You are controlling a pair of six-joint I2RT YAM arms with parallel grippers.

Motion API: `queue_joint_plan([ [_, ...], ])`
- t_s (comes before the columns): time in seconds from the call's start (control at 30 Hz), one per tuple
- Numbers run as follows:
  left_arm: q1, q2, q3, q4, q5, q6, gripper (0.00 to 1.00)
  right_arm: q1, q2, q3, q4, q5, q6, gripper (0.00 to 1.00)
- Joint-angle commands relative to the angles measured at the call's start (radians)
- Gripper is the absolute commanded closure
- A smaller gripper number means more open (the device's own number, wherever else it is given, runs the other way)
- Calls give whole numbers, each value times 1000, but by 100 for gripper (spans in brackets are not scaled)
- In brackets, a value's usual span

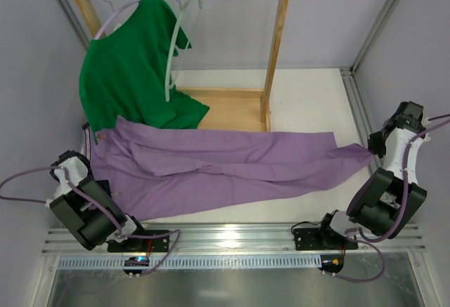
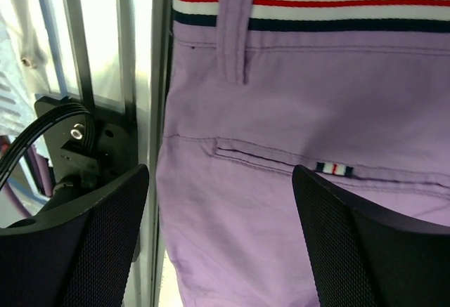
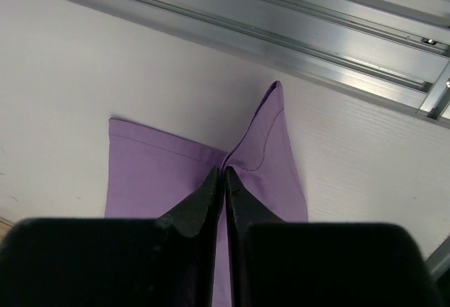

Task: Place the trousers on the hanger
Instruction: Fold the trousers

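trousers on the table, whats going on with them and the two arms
Two robot arms are working on the lilac trousers, which lie spread across the table. The right gripper is shut on the hem end of a leg. The left gripper stands open over the waistband end, holding nothing. The pale hanger hangs bare on the wooden rack beside the green shirt, so the trousers are not on it yet.

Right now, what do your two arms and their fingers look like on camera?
The left arm and right arm have chunky black joint housings, white segments and looping purplish-grey cables; left fingers are broad, black, mesh-textured pads; right fingers are black and taper to points.
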Motion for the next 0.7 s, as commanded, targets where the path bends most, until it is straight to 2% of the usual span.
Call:
queue_joint_plan([
  [0.0, 8, 47, 9, -50, -60, -69, 18, -4, 10, 2, 74, -41, 0, 91],
  [0.1, 10, 75, -5, 2, -89, -44, 24, -4, 60, 31, 74, -44, -4, 88],
  [0.13, 6, 84, -11, 16, -97, -37, 34, -4, 73, 42, 71, -44, -14, 76],
  [0.2, 6, 95, -34, 87, -79, 0, 48, -4, 105, 76, 56, -46, -35, 66],
  [0.23, 8, 110, -45, 114, -74, 11, 62, -4, 108, 83, 48, -49, -38, 59],
  [0.3, 8, 130, -30, 168, -77, 29, 77, -4, 97, 82, 51, -93, -41, 55],
  [0.33, 8, 145, -17, 186, -74, 76, 94, 2, 93, 77, 56, -99, -46, 53],
  [0.37, 8, 171, 13, 188, -82, 91, 100, 8, 88, 74, 47, -99, -49, 49],
  [0.67, 0, 268, 46, 364, 13, 169, 99, 19, 30, 18, -35, 11, -35, 35],
])
